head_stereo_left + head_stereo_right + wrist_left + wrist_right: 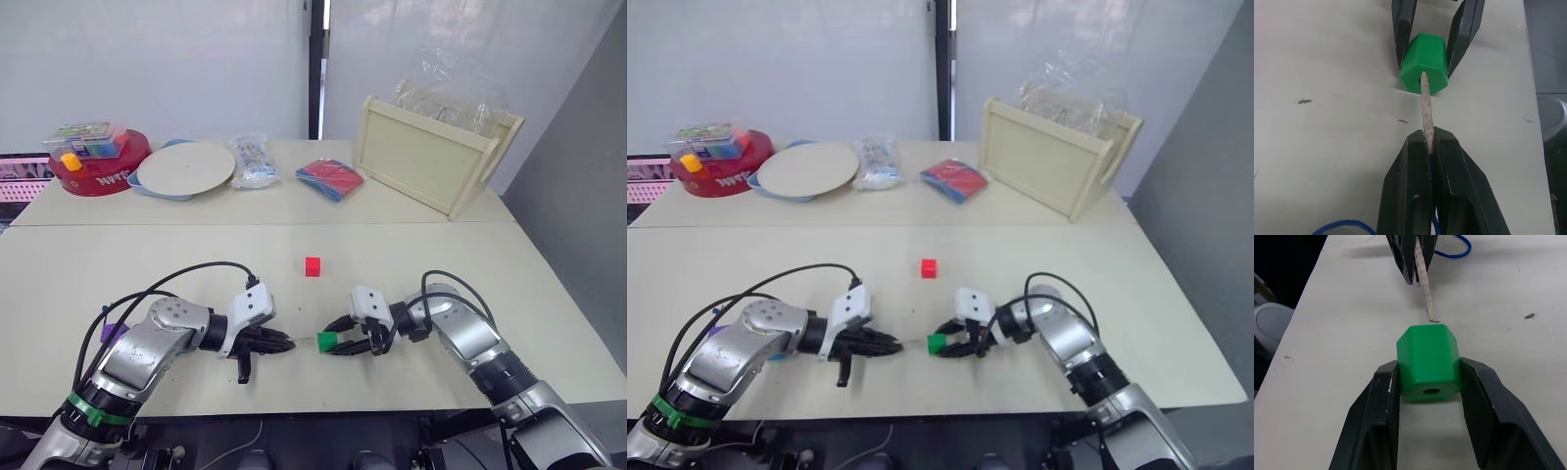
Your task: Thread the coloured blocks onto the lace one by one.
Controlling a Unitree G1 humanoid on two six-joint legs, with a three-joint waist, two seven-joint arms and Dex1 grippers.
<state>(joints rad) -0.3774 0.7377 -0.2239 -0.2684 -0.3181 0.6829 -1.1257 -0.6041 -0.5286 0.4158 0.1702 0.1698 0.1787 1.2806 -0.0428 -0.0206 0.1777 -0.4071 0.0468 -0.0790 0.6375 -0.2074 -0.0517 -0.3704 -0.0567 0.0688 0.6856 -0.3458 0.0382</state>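
Lace tip (1426,105) left of block (1424,69)

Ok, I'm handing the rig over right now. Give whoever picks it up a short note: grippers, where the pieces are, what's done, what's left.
Left gripper: shut on the lace's pale tip, blue cord trailing behind it.
Right gripper: shut on the green block, held low over the table.
The tip is just short of the green block's hole; it is not in yet.
Red block sits loose on the table beyond the grippers.
Done: tip and hole aligned.
Left: push through the green block, then thread the red block.
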